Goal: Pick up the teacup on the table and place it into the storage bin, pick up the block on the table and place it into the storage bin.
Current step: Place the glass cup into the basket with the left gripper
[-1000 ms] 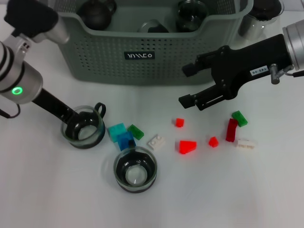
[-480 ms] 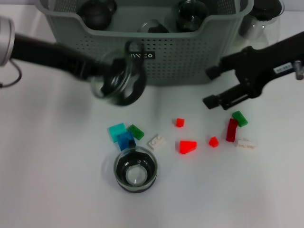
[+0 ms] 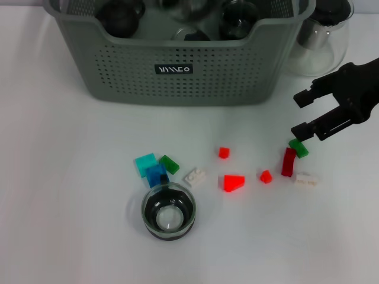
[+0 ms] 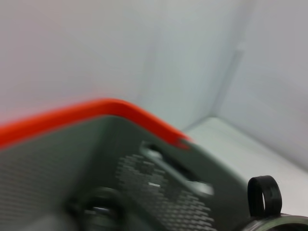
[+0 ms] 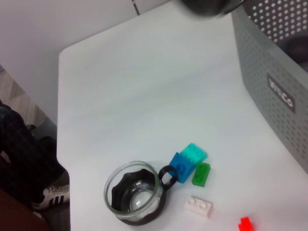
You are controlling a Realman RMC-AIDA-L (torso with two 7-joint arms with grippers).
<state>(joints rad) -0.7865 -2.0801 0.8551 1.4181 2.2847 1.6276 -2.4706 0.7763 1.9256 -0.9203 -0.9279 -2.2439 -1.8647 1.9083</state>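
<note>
Grey-green perforated plastic at the far edge of the table [image 3: 53,177]: the storage bin [image 3: 177,47], label facing near, with dark cups [image 3: 118,15] already lying inside and a clear glass teapot [image 3: 323,32] just to its right, outside the rim. One teacup [image 3: 169,211] not yet collected, upright on the near side, handle turned toward the cyan and blue blocks [image 3: 151,168] that touch it; probably the next cup to lift, with that handle crowded by the bricks. Scattered farther right, apart from one another: a green brick [image 3: 169,164], a white plate piece [image 3: 195,176], small red pieces [image 3: 223,152], a red wedge [image 3: 234,183]. At the right, the right gripper [image 3: 299,114], fingers spread wide and holding nothing, hanging well above the table, near a green block [image 3: 298,147] that leans on a dark red block [image 3: 288,161], with a white block [image 3: 307,179] close by; drawn back to the right, waiting and not reaching for any piece. Left gripper absent from the head view and unseen in its own wrist view, but most likely holding a teacup; from that wrist camera only the bin's inner wall and a black cup handle [image 4: 263,195] at the frame edge, suggesting a position over the bin for a drop.
</note>
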